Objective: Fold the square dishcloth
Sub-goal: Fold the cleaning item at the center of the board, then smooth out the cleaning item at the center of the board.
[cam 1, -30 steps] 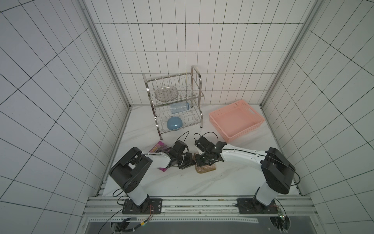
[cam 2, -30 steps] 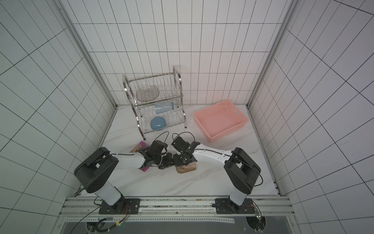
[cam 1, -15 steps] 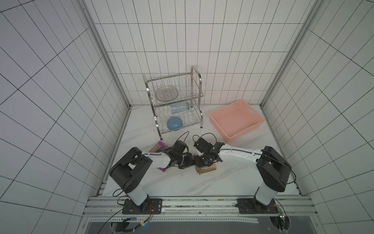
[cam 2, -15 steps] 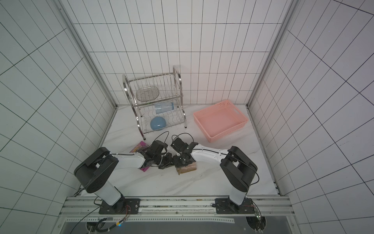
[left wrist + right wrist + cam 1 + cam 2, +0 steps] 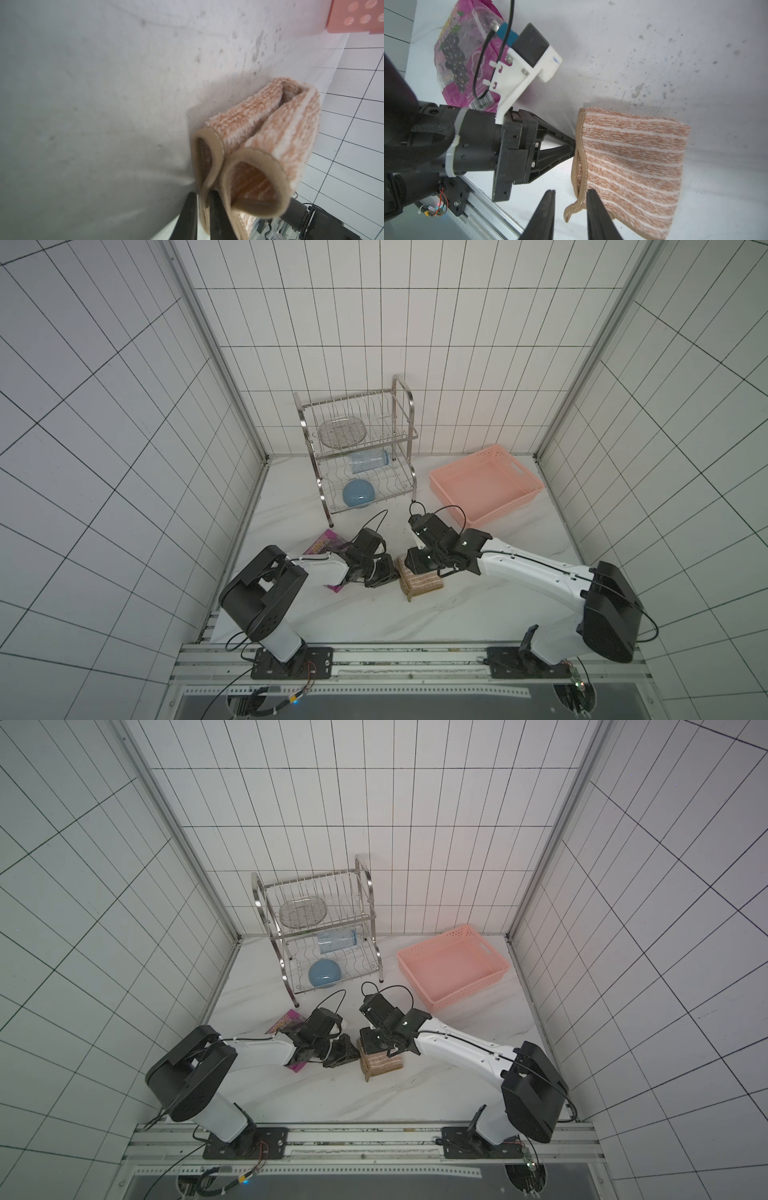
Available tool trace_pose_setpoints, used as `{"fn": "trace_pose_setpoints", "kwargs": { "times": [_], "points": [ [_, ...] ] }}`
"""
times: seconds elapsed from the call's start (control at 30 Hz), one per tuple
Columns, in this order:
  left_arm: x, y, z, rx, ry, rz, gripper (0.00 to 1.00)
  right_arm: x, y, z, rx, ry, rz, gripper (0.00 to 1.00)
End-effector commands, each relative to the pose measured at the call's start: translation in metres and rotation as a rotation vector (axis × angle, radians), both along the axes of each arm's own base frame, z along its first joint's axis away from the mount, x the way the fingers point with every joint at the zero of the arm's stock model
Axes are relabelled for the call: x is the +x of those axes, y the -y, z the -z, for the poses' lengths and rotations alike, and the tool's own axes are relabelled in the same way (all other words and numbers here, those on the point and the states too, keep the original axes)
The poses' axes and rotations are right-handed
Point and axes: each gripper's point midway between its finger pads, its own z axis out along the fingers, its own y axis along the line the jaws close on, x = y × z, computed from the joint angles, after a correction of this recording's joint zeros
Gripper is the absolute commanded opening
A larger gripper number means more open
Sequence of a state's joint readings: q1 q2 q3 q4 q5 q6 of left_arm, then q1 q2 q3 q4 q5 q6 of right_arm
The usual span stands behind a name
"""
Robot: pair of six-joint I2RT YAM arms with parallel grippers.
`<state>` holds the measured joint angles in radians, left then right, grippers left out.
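White marble tabletop (image 5: 374, 614), tiled walls (image 5: 415, 344), dishcloth (image 5: 422, 583)

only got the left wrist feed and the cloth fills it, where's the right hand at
Observer: The right hand is raised above the square dishcloth, fingers partly apart, with nothing between them.
Operator: ok and whats behind my arm if i pull back
Observer: A magenta snack packet lies on the table, partly hidden under the left arm.
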<state>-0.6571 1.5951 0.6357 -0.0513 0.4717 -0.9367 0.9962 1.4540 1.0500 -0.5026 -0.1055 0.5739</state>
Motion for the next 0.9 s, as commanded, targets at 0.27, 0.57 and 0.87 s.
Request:
{"fn": "trace_pose_setpoints", "kwargs": {
  "times": [0.27, 0.57, 0.87],
  "points": [
    [0.006, -0.026, -0.044, 0.108, 0.116, -0.042, 0.20, 0.017, 0.086, 0.009, -0.023, 0.001, 0.251, 0.17],
    [0.012, 0.018, -0.091, 0.143, 0.309, 0.112, 0.27, 0.011, 0.091, 0.025, 0.064, -0.077, 0.271, 0.13],
    [0.021, 0.055, -0.073, 0.149, 0.306, 0.215, 0.30, 0.006, 0.079, 0.040, 0.124, -0.148, 0.242, 0.12]
  ]
}}
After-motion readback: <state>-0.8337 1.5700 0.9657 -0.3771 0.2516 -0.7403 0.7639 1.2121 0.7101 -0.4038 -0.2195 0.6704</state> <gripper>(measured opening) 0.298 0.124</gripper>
